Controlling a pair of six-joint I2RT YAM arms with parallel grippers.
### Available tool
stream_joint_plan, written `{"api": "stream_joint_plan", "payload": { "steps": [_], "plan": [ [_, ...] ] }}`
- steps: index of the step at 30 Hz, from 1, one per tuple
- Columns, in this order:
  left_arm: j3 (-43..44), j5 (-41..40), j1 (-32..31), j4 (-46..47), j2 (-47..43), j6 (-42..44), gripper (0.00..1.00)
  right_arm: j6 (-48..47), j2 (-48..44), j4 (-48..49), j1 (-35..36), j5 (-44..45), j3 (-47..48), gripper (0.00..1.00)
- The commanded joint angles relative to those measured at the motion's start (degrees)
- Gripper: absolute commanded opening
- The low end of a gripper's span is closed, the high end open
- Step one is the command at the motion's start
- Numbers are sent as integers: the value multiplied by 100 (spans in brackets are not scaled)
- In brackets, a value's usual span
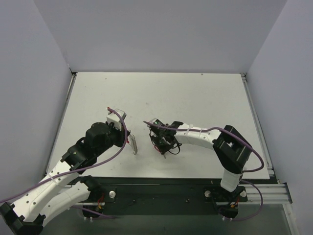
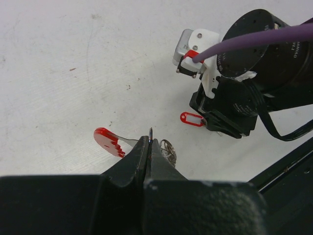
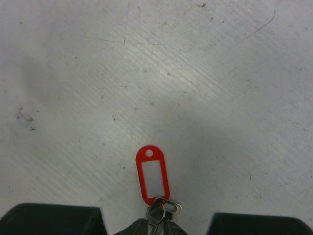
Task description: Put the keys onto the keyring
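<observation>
Left wrist view shows the left pincer closed tight, its tips pinching the keyring. The red foot-shaped piece sticks out to one side and a small silver ring to the other, with a thin sliver of metal poking up between the tips. Held that way, the ring hangs well above the white table and stays free, which looks deliberate: the part that must take the key is not covered. Across from it, and near but not touching, the right pincer is slightly open. Its fingers are around a small bunch of silver metal that I take to be the key. The key's red tag, with a white label window, lies flat on the table pointing away from the fingers. How much of the key is between the fingers is hidden at the bottom edge of the right wrist view, so I cannot tell which way its hole faces. From above, the two pincers face each other at the near middle of the table. This suggests the pieces are being lined up for threading, and nothing is joined yet. The next move calls for a fine approach, since both parts are tiny and could twist or slip in such narrow grips.
</observation>
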Motion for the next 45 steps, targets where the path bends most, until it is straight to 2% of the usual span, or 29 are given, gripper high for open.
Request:
{"api": "stream_joint_plan", "payload": {
  "steps": [1, 4, 7, 10, 15, 20, 23, 30, 45],
  "plan": [
    [321, -53, 46, 166, -36, 60, 0, -995, -390, 188, -67, -415, -272, 30],
    [321, -61, 46, 140, -45, 60, 0, -1312, -583, 197, -76, -197, -448, 48],
    [303, -70, 46, 139, -89, 60, 0, -1278, -891, 241, -102, -29, -597, 53],
    [303, -79, 46, 140, -107, 60, 0, -1015, -1242, 459, -146, -108, -738, 53],
    [303, -79, 54, 157, -89, 43, 0, 197, -1340, 715, -331, -468, -660, 51],
    [303, -79, 54, 148, -98, 34, 0, 1006, -814, 593, -252, -399, -291, 45],
    [312, -97, 54, 113, -115, 43, 0, 1113, -514, 470, -243, -521, -150, 41],
    [294, -105, 54, 96, -186, 34, 0, 1333, -452, 382, -313, -425, -307, 35],
    [268, -61, 54, 122, -203, 25, 0, 1403, -294, 355, -428, -328, -378, 30]
  ]
}}
